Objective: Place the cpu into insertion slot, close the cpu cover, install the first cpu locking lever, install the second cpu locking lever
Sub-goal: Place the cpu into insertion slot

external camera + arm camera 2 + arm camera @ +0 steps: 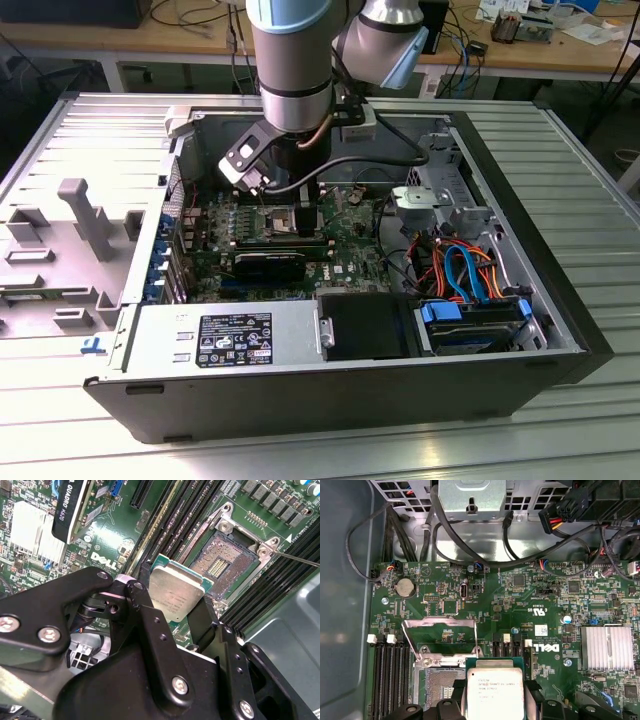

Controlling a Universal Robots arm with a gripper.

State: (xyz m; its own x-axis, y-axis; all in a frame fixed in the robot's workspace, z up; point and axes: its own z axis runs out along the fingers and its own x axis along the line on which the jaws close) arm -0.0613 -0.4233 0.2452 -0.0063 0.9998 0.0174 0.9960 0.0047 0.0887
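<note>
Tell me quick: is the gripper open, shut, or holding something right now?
Gripper: shut on the cpu, gripped by its edges above the board, not yet seated in the insertion slot.

The arm [290,60] is a fat silver tube with light blue caps [405,55]. A black cable [350,172] loops off its wrist. The gripper [172,600] is black, with chunky links [155,645] and shiny round screws [180,685].

Dull silvery metal cpu [176,592], matt black gripper [173,600], glossy circuit board [487,587]
</note>
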